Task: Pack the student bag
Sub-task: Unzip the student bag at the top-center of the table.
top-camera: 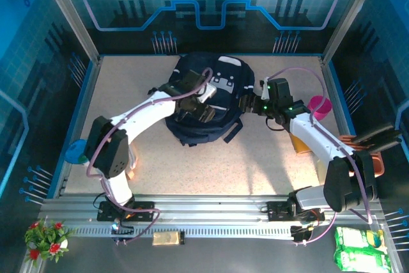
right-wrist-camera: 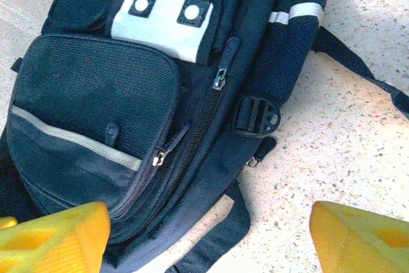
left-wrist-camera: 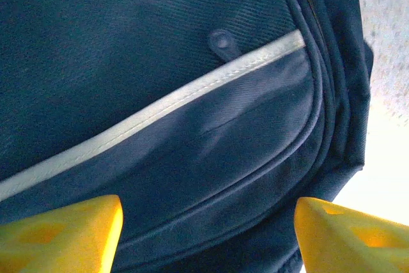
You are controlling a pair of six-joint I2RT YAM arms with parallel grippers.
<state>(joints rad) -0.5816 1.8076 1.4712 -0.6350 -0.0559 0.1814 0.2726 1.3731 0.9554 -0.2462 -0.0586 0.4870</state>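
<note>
Two arms at the student bag (top-camera: 223, 91), a large dark navy fabric backpack with thin white stripes and grey-white front patches, which lies front-up at the far middle of the speckled beige worktop (top-camera: 211, 171). The left jaws stand wide apart and empty, their yellow fingertips (left-wrist-camera: 61, 234) poised close over the grey-piped front pocket (left-wrist-camera: 211, 158). The right jaws, a little wider and holding nothing, hang over the bag's lower right edge, yellow fingertips (right-wrist-camera: 54, 241) spanning pocket corner and bare worktop. No compartment appears unzipped, so the step in hand is judged to be opening one. The small metal zip pull (right-wrist-camera: 219, 81) on the long central track is the likeliest target (whether that track serves the main compartment cannot be told). To do this well, the right jaws should probably close across the pull's flat faces and draw along the line of the track rather than upward. The left jaws should meanwhile press or pinch the fabric beside the track, since soft cloth is likely to bunch and follow the pull. The black plastic buckle (right-wrist-camera: 255, 114) and the loose black strap (right-wrist-camera: 358, 68) lie just beside the track and could snag a fingertip. A pink cup (top-camera: 319, 107) stands near the right forearm.
</note>
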